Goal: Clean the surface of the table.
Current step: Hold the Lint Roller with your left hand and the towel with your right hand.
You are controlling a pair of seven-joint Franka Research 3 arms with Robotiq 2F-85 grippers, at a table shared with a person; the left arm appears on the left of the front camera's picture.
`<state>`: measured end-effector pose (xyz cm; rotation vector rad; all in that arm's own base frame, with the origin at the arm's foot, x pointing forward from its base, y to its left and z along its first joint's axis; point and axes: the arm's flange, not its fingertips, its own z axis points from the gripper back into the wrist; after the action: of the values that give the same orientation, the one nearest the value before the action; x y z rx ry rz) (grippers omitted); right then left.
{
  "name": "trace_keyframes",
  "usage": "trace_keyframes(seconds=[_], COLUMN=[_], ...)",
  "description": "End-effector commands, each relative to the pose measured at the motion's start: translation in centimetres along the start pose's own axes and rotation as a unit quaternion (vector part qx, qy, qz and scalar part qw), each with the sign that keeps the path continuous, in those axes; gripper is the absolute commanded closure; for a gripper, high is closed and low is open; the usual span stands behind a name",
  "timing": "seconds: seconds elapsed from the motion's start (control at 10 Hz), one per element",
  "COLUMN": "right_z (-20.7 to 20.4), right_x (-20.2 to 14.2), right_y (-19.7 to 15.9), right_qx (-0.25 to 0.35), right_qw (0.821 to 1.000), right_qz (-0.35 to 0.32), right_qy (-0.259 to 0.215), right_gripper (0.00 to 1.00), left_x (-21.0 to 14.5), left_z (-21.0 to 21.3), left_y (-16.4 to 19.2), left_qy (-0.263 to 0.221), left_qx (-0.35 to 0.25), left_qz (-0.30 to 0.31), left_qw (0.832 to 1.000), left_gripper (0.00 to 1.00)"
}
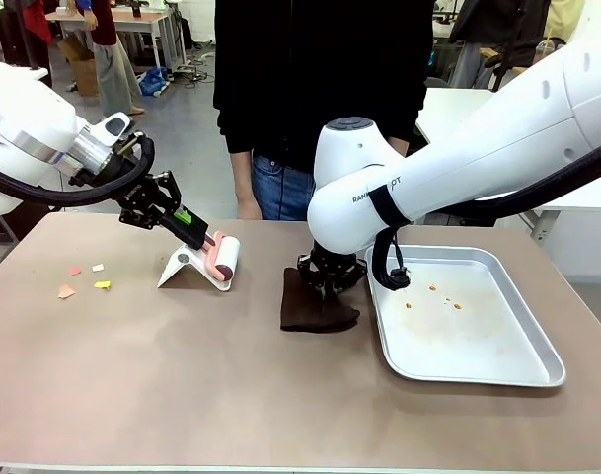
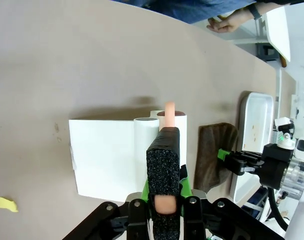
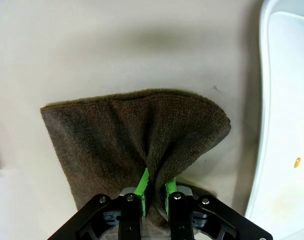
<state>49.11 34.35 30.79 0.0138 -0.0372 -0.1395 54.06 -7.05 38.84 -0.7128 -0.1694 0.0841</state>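
Near table (image 1: 231, 385) middle, right gripper (image 1: 328, 280) jaws pinch brown cloth (image 1: 315, 312) beside metal tray (image 1: 468, 346); left gripper (image 1: 197, 230) jaws clamp lint roller (image 1: 225, 257) handle; paper scraps (image 1: 83, 280) toward left edge.

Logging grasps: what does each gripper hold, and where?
The left gripper grips the lint roller by its pink handle; right gripper pinches a fold of brown cloth.

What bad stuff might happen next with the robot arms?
The white lint roller with a pink handle, held by the left gripper, might drag its white folded stand along. The dark brown fuzzy cloth, pinched at one fold by the right gripper, might slip out or bump the shallow silver metal tray beside it.
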Motion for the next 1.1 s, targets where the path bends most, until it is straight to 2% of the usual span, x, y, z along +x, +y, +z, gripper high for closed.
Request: trace_keyframes(seconds=[0.0,0.2,0.5,0.8,1.0], right_z=[0.6,2.3,3.1,3.6,4.9], right_x=[-0.2,0.0,-0.2,-0.7,-2.0], right_y=[-2.7,-5.9,-9.9,-13.0,-15.5], right_qx=[0.082,0.178,0.332,0.458,0.539], right_qw=[0.997,0.984,0.943,0.885,0.835], right_qz=[0.006,0.003,0.018,0.059,0.093], right_qy=[0.012,0.014,0.029,0.06,0.059], right_gripper=[1.0,1.0,1.0,1.0,1.0], left_x=[-1.7,-2.9,-4.3,-5.8,-7.2], left_z=[2.1,3.8,6.2,9.4,11.7], left_y=[0.0,0.2,1.2,3.9,6.8], left_qy=[-0.024,-0.03,-0.041,-0.042,-0.022], left_qx=[-0.039,-0.085,-0.18,-0.24,-0.266], left_qz=[-0.022,-0.047,-0.052,-0.022,-0.019], left_qw=[0.999,0.995,0.981,0.97,0.964], left_gripper=[1.0,1.0,1.0,1.0,1.0])
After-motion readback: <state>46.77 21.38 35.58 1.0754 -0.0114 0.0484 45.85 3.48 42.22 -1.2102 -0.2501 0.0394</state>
